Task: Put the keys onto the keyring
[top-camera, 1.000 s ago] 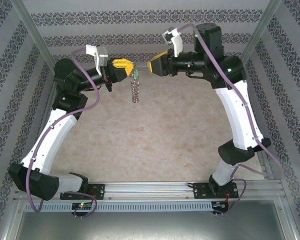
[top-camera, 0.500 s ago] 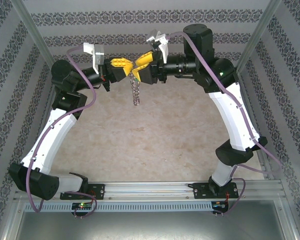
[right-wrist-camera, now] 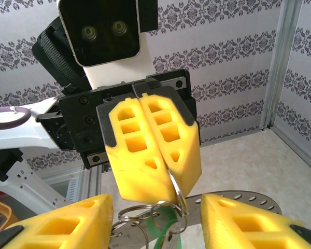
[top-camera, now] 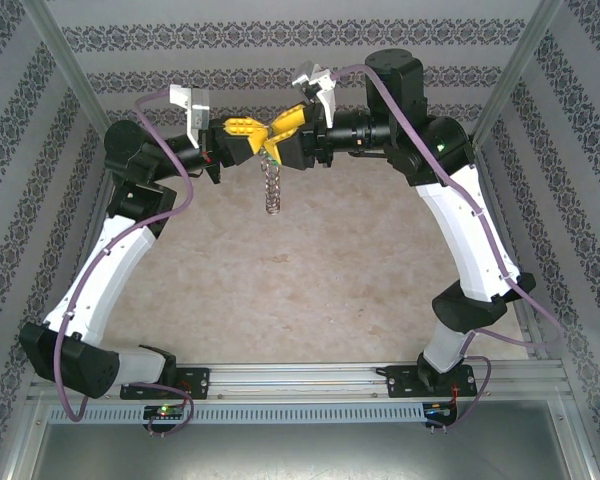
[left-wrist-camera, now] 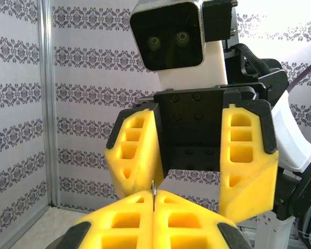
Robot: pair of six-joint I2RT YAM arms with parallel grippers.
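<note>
Two white-and-black arms rise from the near edge of the beige, marbled table (top-camera: pixel 330 260) and bend inward. Their wrists are level and meet nose to nose high above its far part.

The left arm's yellow plastic fingers (right-wrist-camera: pixel 145 148) are wedge-shaped, with open cells moulded into their backs. They are pressed flat together, and at their tips they pinch a thin silvery wire loop (right-wrist-camera: pixel 175 189). From that loop the large, flat, dark-grey metal keyring (top-camera: pixel 271 185) hangs straight down, well clear of the table. From above it looks like a narrow, knobbly silver strand. From the right wrist, part of its grey plate shows, with small round holes along the edge.

The right arm's matching yellow fingers (left-wrist-camera: pixel 246 166) stand apart with nothing gripped, one on each side of the left fingertips and the hanging metal. Whether either one touches the left fingers cannot be told.

The small key with the bright green head (right-wrist-camera: pixel 168 231) sits just below the left fingertips, among overlapping silvery split rings (right-wrist-camera: pixel 140 215) and between the right fingers. Its blade is hidden.
</note>
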